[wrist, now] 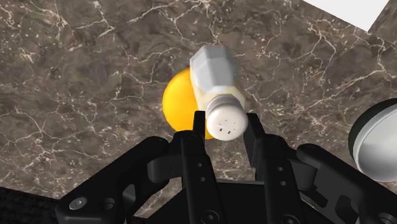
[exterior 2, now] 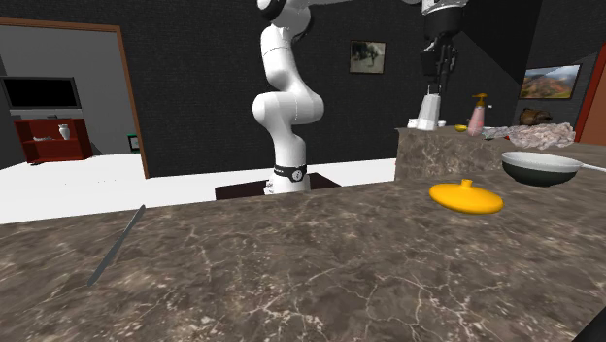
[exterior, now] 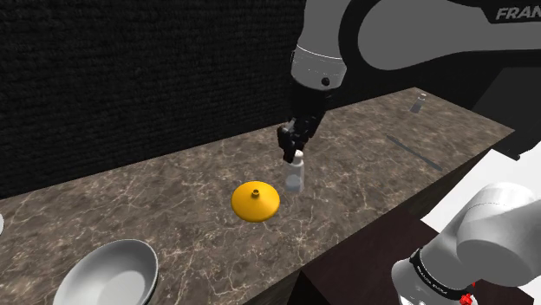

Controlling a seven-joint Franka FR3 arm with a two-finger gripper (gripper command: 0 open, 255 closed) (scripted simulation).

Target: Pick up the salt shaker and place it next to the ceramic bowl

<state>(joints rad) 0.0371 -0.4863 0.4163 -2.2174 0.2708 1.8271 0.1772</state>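
Half done: our black two-finger gripper [wrist: 222,129] clasps the pale, white-capped salt shaker [wrist: 215,73]; placement beside the grey round bowl [exterior: 106,270], at shoulder-view eight o'clock, remains.

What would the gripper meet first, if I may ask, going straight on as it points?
The gripper, clasping the salt shaker, points down at the marble counter, probably just beside the yellow disc.

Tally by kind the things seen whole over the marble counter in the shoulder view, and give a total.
Salt shaker: 1
Small grey container: 1
Bowl: 1
Yellow lid: 1
Thin dark utensil: 1
Total: 5
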